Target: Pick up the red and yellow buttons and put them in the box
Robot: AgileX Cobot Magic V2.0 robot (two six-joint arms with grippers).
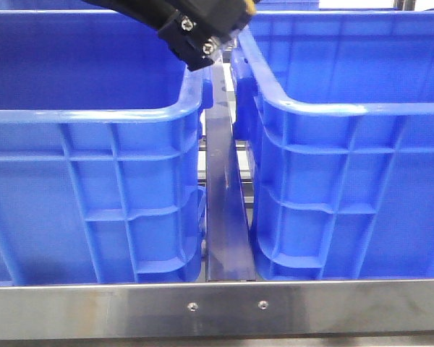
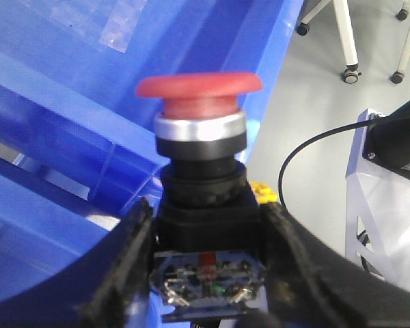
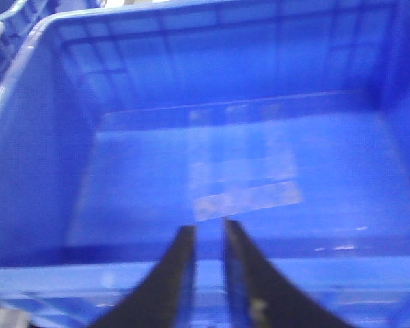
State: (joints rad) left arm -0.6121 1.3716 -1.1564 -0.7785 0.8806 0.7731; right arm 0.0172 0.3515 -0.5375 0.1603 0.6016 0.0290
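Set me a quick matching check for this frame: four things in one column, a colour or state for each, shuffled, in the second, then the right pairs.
Things:
1. left claw
2. right claw
3. button cap
4. crates

States or colours:
A. blue
B. red
C. shut on the button body
D. nearly closed, nothing between the fingers

Pairs: 1-C, 2-D, 3-B, 4-A

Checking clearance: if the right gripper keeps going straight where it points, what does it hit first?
Likely the blue bin's floor, near the taped patch. The right gripper points into the bin; nothing shows between, though blur leaves depth unclear.
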